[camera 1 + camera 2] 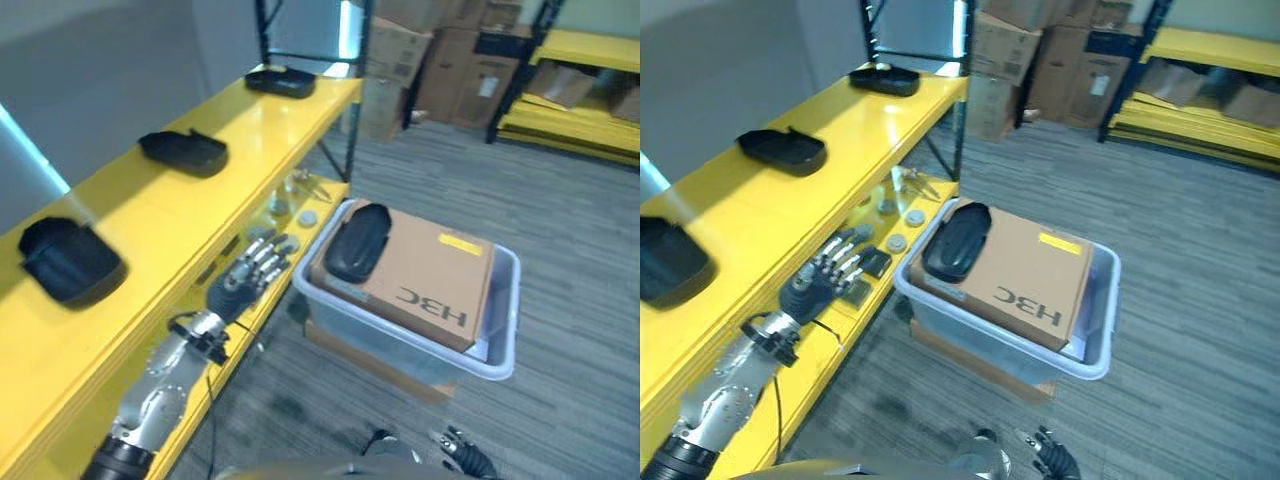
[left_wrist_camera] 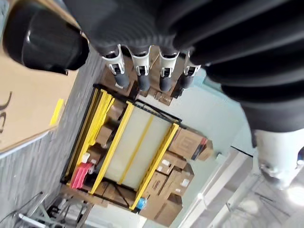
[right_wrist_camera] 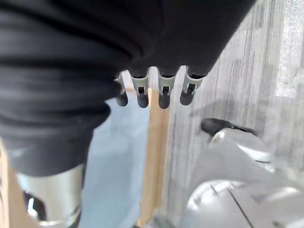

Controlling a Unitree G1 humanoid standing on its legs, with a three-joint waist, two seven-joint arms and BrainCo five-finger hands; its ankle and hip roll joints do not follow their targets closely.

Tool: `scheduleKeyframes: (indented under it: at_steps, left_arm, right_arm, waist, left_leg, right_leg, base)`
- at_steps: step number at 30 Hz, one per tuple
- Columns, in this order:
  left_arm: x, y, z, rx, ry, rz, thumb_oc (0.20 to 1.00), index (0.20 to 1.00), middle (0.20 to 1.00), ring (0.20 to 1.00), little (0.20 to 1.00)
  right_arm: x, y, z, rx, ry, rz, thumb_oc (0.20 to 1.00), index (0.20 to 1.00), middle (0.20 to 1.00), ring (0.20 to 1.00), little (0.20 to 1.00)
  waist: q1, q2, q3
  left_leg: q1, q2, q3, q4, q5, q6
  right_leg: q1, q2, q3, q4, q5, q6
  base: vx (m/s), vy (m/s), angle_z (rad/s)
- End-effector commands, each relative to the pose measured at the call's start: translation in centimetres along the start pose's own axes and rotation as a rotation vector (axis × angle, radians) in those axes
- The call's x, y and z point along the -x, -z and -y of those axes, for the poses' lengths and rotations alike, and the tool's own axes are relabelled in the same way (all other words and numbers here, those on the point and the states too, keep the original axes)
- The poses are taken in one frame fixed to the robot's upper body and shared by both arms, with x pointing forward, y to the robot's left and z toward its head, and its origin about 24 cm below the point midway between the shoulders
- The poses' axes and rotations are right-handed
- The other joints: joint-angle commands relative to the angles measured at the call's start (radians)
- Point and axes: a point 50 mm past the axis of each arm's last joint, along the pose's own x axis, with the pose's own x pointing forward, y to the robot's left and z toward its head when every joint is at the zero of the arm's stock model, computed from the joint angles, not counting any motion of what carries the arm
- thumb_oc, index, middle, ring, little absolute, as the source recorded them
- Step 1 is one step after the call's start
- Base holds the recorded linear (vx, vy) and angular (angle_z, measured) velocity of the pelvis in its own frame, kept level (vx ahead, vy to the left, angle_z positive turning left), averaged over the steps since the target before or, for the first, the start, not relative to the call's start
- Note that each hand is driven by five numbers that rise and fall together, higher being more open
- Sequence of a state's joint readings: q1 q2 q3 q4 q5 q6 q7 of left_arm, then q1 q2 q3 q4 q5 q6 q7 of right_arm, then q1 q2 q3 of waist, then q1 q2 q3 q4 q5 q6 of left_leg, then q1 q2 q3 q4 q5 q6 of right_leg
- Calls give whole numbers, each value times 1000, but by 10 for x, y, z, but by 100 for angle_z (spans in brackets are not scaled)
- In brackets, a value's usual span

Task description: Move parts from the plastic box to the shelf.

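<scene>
We are viewing the left hand [image 1: 243, 280] reaching forward beside the front edge of the yellow shelf [image 1: 170, 215], fingers straight and spread, released and grasping nothing. It is hovering between that edge and the near left corner of the plastic box [image 1: 500, 340], touching neither. We are seeing the right hand [image 1: 455, 443] low at the near edge of the scene, well apart from the box; in its wrist view its fingers are hanging loosely, holding nothing.

We are leaving the print on the cardboard box [image 1: 425, 270] unread; a yellow label [image 1: 461, 243] is lying near its far right corner.

One black part [image 1: 357, 240] is lying on the cardboard lid at the box's far left corner. Three more parts are resting on the shelf's top surface: one [image 1: 68, 260] at the near end, one [image 1: 185, 151] midway along, and one [image 1: 281, 80] at the far end. Bare yellow surface is showing between them. Small round items [image 1: 290, 215] are lying on the lower shelf board. Open carpet [image 1: 560, 230] is stretching right of the box toward stacked cartons [image 1: 455, 60].
</scene>
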State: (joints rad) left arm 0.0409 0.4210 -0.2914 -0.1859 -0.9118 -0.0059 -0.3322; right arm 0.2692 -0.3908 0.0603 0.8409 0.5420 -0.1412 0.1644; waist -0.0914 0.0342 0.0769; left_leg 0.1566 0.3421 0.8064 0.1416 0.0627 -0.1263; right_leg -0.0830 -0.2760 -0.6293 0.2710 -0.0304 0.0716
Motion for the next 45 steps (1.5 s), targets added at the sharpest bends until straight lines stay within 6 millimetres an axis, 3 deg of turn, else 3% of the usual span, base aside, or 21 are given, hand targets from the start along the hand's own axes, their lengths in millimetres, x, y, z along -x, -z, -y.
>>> scheduleKeyframes:
  at_steps: [1, 2, 3, 4, 5, 6, 7, 9, 10, 11, 13, 17, 19, 24, 27, 34, 36, 40, 45]
  left_arm:
    - [-11, -30, 5, -91, 7, 115, 1000, 1000, 1000, 1000, 1000]
    - [-11, -29, 2, -89, -26, 112, 1000, 1000, 1000, 1000, 1000]
    - [-9, -28, -5, -127, -90, 102, 1000, 1000, 1000, 1000, 1000]
    - [-7, -28, -9, -167, -135, 94, 1000, 1000, 1000, 1000, 1000]
    - [1, -26, -20, -277, -213, 57, 1000, 1000, 1000, 1000, 1000]
    - [10, -22, -32, -366, -278, 1, 1000, 1000, 1000, 1000, 1000]
    - [14, -19, -38, -374, -304, -30, 1000, 1000, 1000, 1000, 1000]
    - [28, -9, -53, -409, -410, -121, 1000, 1000, 1000, 1000, 1000]
    - [41, 5, -67, -421, -480, -209, 1000, 1000, 1000, 1000, 1000]
    - [45, 8, -70, -428, -502, -239, 1000, 1000, 1000, 1000, 1000]
    - [61, 23, -84, -519, -568, -346, 1000, 1000, 1000, 1000, 1000]
    - [93, 58, -103, -550, -731, -576, 1000, 1000, 1000, 1000, 1000]
    - [126, 90, -111, -634, -859, -782, 1000, 1000, 1000, 1000, 1000]
    - [164, 123, -107, -660, -963, -967, 1000, 1000, 1000, 1000, 1000]
    - [195, 143, -98, -668, -999, -1067, 1000, 1000, 1000, 1000, 1000]
    - [229, 161, -84, -637, -1038, -1172, 1000, 1000, 1000, 1000, 1000]
    - [242, 167, -79, -618, -1031, -1231, 1000, 1000, 1000, 1000, 1000]
    - [248, 168, -78, -640, -951, -1279, 1000, 1000, 1000, 1000, 1000]
    - [251, 168, -78, -630, -919, -1301, 1000, 1000, 1000, 1000, 1000]
  right_arm:
    - [-8, -30, -3, 36, 25, 119, 1000, 1000, 1000, 1000, 1000]
    - [-10, -38, -1, 52, 36, 130, 1000, 1000, 1000, 1000, 1000]
    - [-13, -51, 2, 58, 44, 147, 1000, 1000, 1000, 1000, 1000]
    - [-14, -56, 2, 46, 46, 161, 1000, 1000, 1000, 1000, 1000]
    - [-14, -65, 2, 56, 50, 184, 1000, 1000, 1000, 1000, 1000]
    - [-14, -74, 0, 63, 71, 208, 1000, 1000, 1000, 1000, 1000]
    - [-14, -78, 0, 54, 87, 223, 1000, 1000, 1000, 1000, 1000]
    - [-14, -89, 0, 15, 134, 253, 1000, 1000, 1000, 1000, 1000]
    - [-13, -103, -3, 20, 161, 313, 1000, 1000, 1000, 1000, 1000]
    - [-13, -106, -4, 23, 158, 321, 1000, 1000, 1000, 1000, 1000]
    - [-15, -125, -14, 17, 178, 363, 1000, 1000, 1000, 1000, 1000]
    - [-11, -150, -23, -42, 180, 463, 1000, 1000, 1000, 1000, 1000]
    - [-1, -169, -31, -6, 176, 578, 1000, 1000, 1000, 1000, 1000]
    - [15, -210, -41, 85, 168, 743, 1000, 1000, 1000, 1000, 1000]
    - [30, -254, -49, 152, 200, 854, 1000, 1000, 1000, 1000, 1000]
    - [29, -291, -53, 241, 267, 846, 1000, 1000, 1000, 1000, 1000]
    - [20, -303, -59, 276, 285, 786, 1000, 1000, 1000, 1000, 1000]
    - [10, -317, -65, 320, 334, 767, 1000, 1000, 1000, 1000, 1000]
    - [0, -320, -50, 216, 399, 706, 1000, 1000, 1000, 1000, 1000]
  waist:
    - [41, -48, 17]
    - [48, -45, 18]
    - [62, -40, 24]
    - [69, -38, 27]
    - [84, -35, 38]
    - [94, -29, 46]
    - [98, -25, 49]
    - [117, -11, 62]
    - [137, 8, 75]
    - [142, 11, 79]
    - [154, 9, 78]
    - [143, 5, 65]
    - [127, -11, 58]
    - [129, -26, 60]
    - [172, -36, 66]
    - [260, -38, 69]
    - [310, -36, 73]
    - [363, -30, 89]
    - [410, -12, 107]
  left_leg:
    - [-39, 101, -109, 189, -13, -33]
    - [-59, 100, -168, 235, 2, -45]
    - [-101, 66, -276, 287, 8, -49]
    - [-128, 38, -332, 302, 7, -43]
    - [-168, -34, -440, 300, -23, -22]
    - [-163, -86, -499, 216, -47, -2]
    - [-158, -102, -520, 155, -45, 0]
    - [-159, -142, -567, -40, 17, 2]
    - [-192, -144, -619, -80, 89, -14]
    - [-202, -142, -632, -76, 96, -13]
    - [-200, -162, -647, -81, 27, 13]
    - [-192, -181, -628, -68, -12, 33]
    - [-176, -201, -601, -61, -38, 53]
    - [-172, -208, -585, -65, -51, 72]
    - [-178, -214, -584, -95, -50, 81]
    - [-206, -228, -622, -120, -45, 88]
    - [-221, -237, -650, -126, -42, 91]
    - [-254, -254, -692, -125, -41, 93]
    - [-280, -271, -734, -120, -43, 95]
  right_leg:
    - [3, -36, 42, -161, 131, 91]
    - [0, -9, 71, -164, 119, 75]
    - [-4, 29, 123, -171, 107, 60]
    - [-7, 43, 148, -177, 108, 56]
    - [-16, 60, 209, -184, 114, 60]
    - [-24, 61, 249, -183, 121, 74]
    - [-23, 61, 260, -184, 122, 82]
    - [-3, 52, 284, -199, 130, 95]
    - [39, 61, 314, -207, 106, 92]
    - [50, 62, 322, -208, 98, 89]
    - [62, 48, 330, -186, 65, 85]
    - [45, 39, 326, -153, 53, 88]
    - [47, 32, 335, -147, 52, 100]
    - [41, 18, 341, -153, 67, 117]
    - [40, 1, 307, -174, 86, 139]
    - [33, -27, 250, -170, 88, 149]
    - [33, -44, 216, -160, 85, 146]
    - [21, -61, 190, -145, 85, 140]
    - [2, -84, 173, -118, 79, 135]
  base:
    - [169, -80, -54]
    - [191, -44, -77]
    - [165, -4, -85]
    - [197, 57, -90]
    - [215, 142, -151]
    - [220, 191, -173]
    - [154, 228, -166]
    - [177, 275, -66]
    - [232, 263, -32]
    - [194, 219, -47]
    - [101, 186, -85]
    - [63, 164, -110]
    - [118, 142, -60]
    - [44, 78, -6]
    - [-18, 60, 8]
    - [-29, 69, 22]
    - [-30, 112, 40]
    - [-80, 96, 45]
    - [-52, 100, 43]
